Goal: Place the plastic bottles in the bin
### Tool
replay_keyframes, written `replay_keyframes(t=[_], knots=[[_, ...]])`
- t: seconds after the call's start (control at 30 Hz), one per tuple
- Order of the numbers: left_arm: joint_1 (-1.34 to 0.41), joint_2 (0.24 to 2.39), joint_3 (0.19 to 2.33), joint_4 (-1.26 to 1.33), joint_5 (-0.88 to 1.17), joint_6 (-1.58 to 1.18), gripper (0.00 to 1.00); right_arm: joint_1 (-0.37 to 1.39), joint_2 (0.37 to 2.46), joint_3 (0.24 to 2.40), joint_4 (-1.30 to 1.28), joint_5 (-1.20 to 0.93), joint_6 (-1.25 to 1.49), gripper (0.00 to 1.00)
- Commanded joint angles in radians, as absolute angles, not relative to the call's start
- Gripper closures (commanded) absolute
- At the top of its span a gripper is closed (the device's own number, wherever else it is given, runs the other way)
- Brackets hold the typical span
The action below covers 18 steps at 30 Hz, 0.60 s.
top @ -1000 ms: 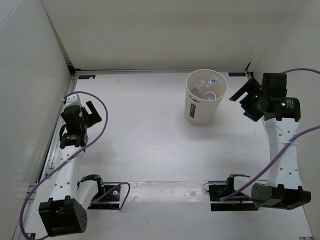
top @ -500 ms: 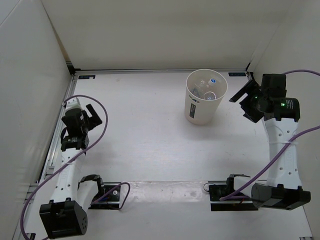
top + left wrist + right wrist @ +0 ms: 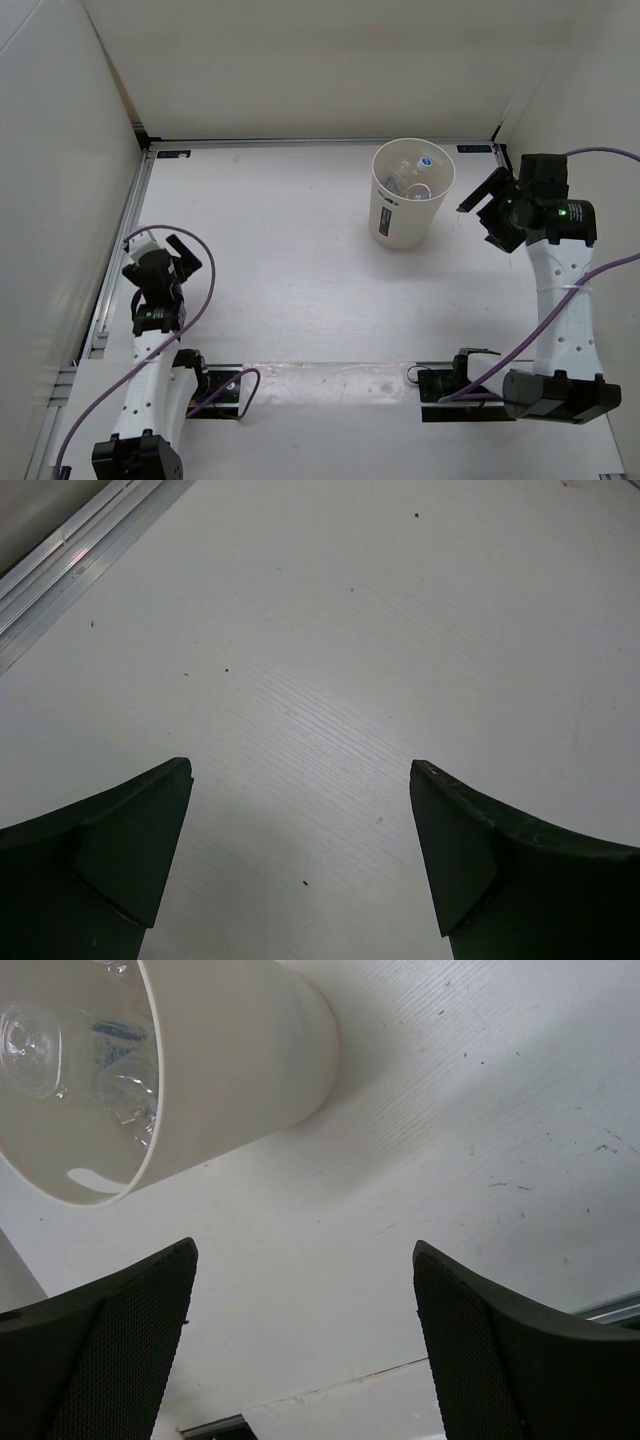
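Near the left edge of the counter (image 3: 290, 250), the left jaws stood wide apart with nothing between them. Only white counter lay below them, with a metal rail (image 3: 70, 555) running past on the far side. Farther right, toward the back, the bin (image 3: 398, 222) stood upright on the counter, and the bottles (image 3: 412, 172) lay inside it — clear ones, with a blue label showing among them. Just right of the bin and apart from it, the right jaws were also spread open and held nothing — the bin's mouth sat up and to their left in the wrist view.
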<state>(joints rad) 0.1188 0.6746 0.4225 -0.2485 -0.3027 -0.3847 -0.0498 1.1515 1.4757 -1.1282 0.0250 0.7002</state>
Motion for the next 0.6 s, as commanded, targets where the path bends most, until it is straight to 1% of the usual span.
replay_keyframes(t=[0.0,0.17,0.33,0.43,0.47,0.53,0.57], knots=[[0.120,0.631,0.353,-0.098,-0.327,-0.390,0.00,-0.034,1.150,1.483,-1.121,0.048,0.709,0.10],[0.118,0.627,0.272,0.058,-0.252,-0.290,0.00,-0.037,1.163,1.488,-1.121,0.040,0.712,0.10],[0.120,0.672,0.230,0.190,-0.201,-0.267,0.00,-0.055,1.163,1.482,-1.117,0.031,0.726,0.10],[0.121,0.739,0.209,0.308,-0.175,-0.235,0.00,-0.072,1.164,1.474,-1.112,0.011,0.735,0.10],[0.118,0.783,0.200,0.415,-0.170,-0.230,0.00,-0.077,1.163,1.474,-1.114,0.008,0.735,0.10],[0.120,0.848,0.175,0.490,-0.150,-0.209,0.00,-0.081,1.163,1.477,-1.120,0.011,0.733,0.10],[0.121,0.897,0.166,0.599,-0.146,-0.193,0.00,-0.089,1.163,1.480,-1.121,0.008,0.732,0.10]])
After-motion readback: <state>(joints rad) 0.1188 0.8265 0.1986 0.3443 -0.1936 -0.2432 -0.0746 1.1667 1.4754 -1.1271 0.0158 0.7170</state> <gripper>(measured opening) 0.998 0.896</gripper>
